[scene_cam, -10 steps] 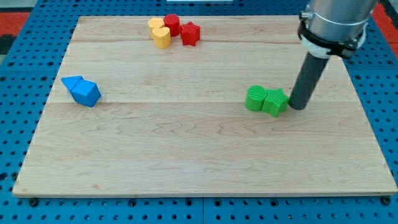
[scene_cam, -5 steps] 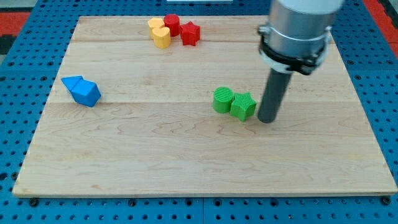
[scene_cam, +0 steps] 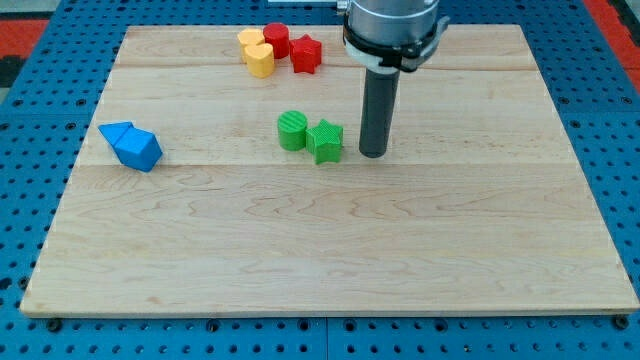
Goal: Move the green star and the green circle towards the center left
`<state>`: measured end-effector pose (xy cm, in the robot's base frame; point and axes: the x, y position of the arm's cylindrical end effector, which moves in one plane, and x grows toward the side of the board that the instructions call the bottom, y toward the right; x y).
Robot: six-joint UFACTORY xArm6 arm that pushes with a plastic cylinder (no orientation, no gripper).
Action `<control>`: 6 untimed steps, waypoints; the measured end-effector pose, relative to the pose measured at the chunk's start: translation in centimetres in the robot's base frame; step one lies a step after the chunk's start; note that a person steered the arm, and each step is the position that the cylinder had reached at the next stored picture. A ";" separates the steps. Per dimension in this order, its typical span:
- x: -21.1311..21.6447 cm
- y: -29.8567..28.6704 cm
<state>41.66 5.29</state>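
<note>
A dark rod hangs from the arm over a pale wooden board (scene_cam: 330,260) set on a blue pegboard surface (scene_cam: 30,90), and my tip (scene_cam: 372,154) rests on the wood just to the view's right of the green star block (scene_cam: 325,141), a thin gap showing between them. The rod carries no pincer, so there are no jaws to be apart or together. The green circle block (scene_cam: 293,131) touches the star on its left side; the 2 green pieces sit slightly above the board's middle, well short of its left edge. Near the top edge, left of centre, 4 blocks cluster: 2 yellow blocks (scene_cam: 257,52), a red cylinder block (scene_cam: 277,40) and a red star-like block (scene_cam: 306,54). 2 blue blocks (scene_cam: 131,146) lie together close to the left edge.
</note>
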 end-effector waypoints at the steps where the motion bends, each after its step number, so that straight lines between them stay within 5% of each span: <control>1: -1.1 -3.2; 4: 1.2 -5.2; 6: -2.9 -9.6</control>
